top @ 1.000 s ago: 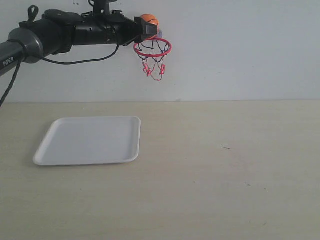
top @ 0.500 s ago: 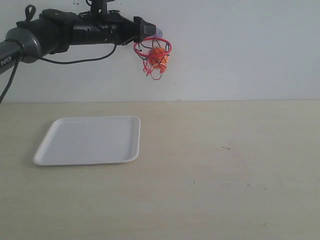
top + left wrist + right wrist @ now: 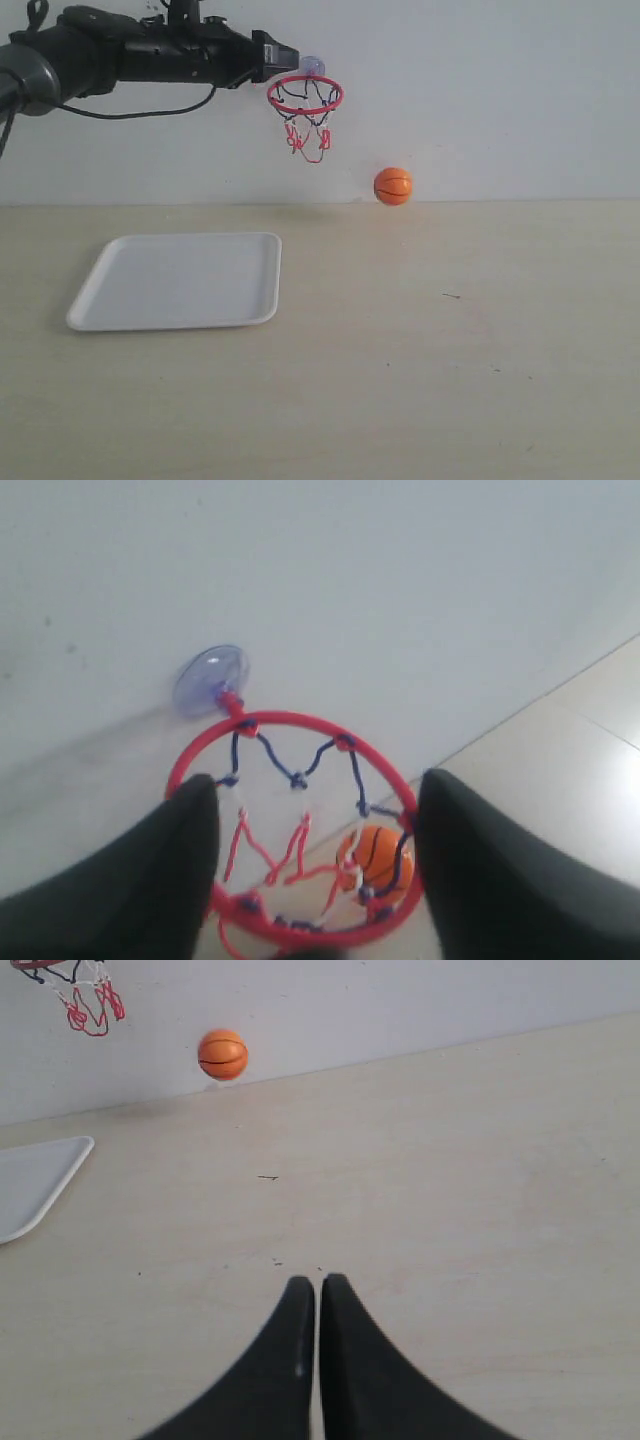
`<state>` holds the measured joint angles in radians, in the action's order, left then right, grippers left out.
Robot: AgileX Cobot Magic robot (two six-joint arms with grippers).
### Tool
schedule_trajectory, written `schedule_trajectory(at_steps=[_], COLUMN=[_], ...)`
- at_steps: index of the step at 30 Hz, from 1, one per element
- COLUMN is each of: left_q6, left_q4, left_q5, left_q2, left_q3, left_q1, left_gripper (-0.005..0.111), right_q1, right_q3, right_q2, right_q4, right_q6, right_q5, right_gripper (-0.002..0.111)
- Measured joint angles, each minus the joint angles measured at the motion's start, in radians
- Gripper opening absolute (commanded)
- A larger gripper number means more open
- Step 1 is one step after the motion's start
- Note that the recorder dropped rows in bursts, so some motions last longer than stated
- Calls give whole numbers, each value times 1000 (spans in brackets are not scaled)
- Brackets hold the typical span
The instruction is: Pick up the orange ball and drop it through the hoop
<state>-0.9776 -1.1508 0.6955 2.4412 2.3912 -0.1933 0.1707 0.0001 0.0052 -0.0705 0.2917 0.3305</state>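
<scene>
Orange ball [image 3: 393,186] is in the air, below & right of the hoop [image 3: 305,111]. L claw [image 3: 317,780] wide open by hoop's rim, empty. R claw [image 3: 318,1285] shut tight.

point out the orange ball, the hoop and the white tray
orange ball [image 3: 393,186], exterior view, centre of the ball
hoop [image 3: 285,717], left wrist view, top of the red rim
white tray [image 3: 180,280], exterior view, bare middle of its surface
</scene>
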Motion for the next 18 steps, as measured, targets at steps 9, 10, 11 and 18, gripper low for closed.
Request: schedule_trajectory(at_steps=[9,10,11,18], left_q6=[328,339,347,471], left_q4=[247,256,263,370], left_q5=[348,395,439,512], left_q2=[-37,-37,-37,-81], left_q3=[0,0,0,-67], left_q1=[138,151,160,170], left_gripper=[4,4,4,4], right_q1=[0,0,0,0], right_q3=[0,0,0,0], right_q2=[0,0,0,0], right_q4=[0,0,0,0], right_q6=[0,0,0,0], right_q5=[0,0,0,0], right_gripper=[1,1,1,1])
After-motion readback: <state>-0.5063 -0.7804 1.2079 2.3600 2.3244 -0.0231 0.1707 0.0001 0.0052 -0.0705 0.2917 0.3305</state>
